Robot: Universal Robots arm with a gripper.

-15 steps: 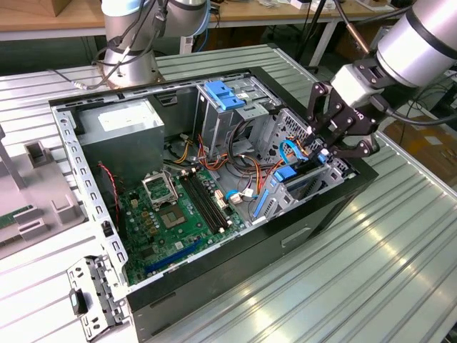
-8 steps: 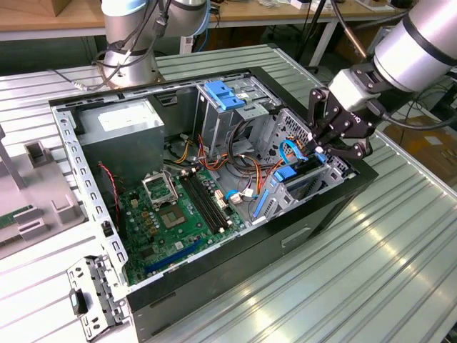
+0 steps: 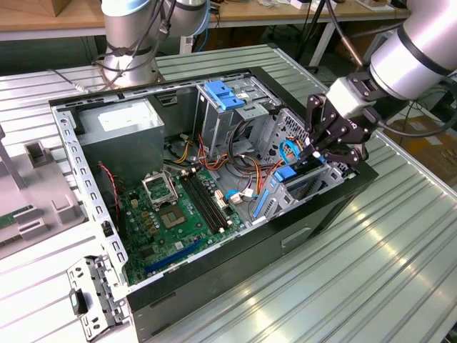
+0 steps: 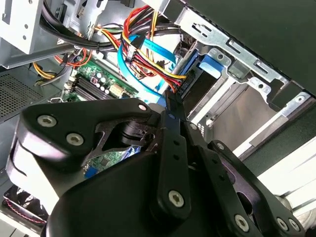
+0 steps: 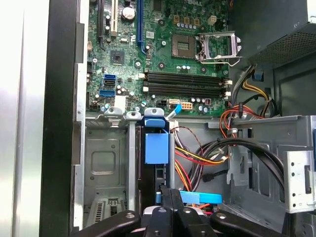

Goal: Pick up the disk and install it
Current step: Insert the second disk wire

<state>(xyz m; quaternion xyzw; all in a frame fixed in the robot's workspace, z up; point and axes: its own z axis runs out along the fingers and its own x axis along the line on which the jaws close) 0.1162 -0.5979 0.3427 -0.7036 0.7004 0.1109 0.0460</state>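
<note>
The arm reaches in from the exterior view's right and its black claw (image 3: 319, 151) hangs low over the drive bay at the front end of the open computer case (image 3: 93, 207), which lies on its side on the ribbed metal desk (image 3: 371, 257). The disk (image 5: 157, 148) stands on edge in that bay, a narrow strip with a blue plastic carrier showing along its top, between the grey bay walls. In the first wrist view the claw's fingers (image 5: 165, 200) come together tight at the near end of the disk, seemingly pinching its edge, with almost no gap between them. A flat blue data cable (image 4: 148, 49) and a bundle of red, yellow and black wires (image 4: 148, 69) run just beside the claw. Farther in lies the green motherboard (image 3: 171, 214), with the grey power supply (image 3: 121, 136) at the far corner and a blue latch (image 3: 225, 94) atop the drive cage.
</note>
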